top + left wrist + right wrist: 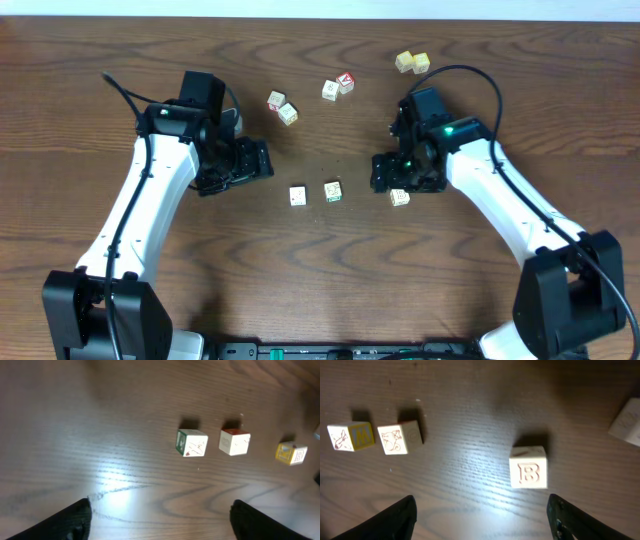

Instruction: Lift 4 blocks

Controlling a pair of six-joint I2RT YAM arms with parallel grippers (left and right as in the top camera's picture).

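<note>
Three small pale blocks lie in a row at mid-table: a whitish one, a teal-printed one and one right beside my right gripper. In the right wrist view the right gripper is open, and a block printed B lies on the wood just beyond its fingers, right of centre, untouched. My left gripper hangs left of the row. It is open and empty, with a green-sided block and a whitish block ahead of it.
Farther back lie a close pair of cubes, a pale cube next to a red-letter cube, and two yellowish cubes. A yellow-faced cube shows at the right of the left wrist view, and an M cube at the left of the right wrist view.
</note>
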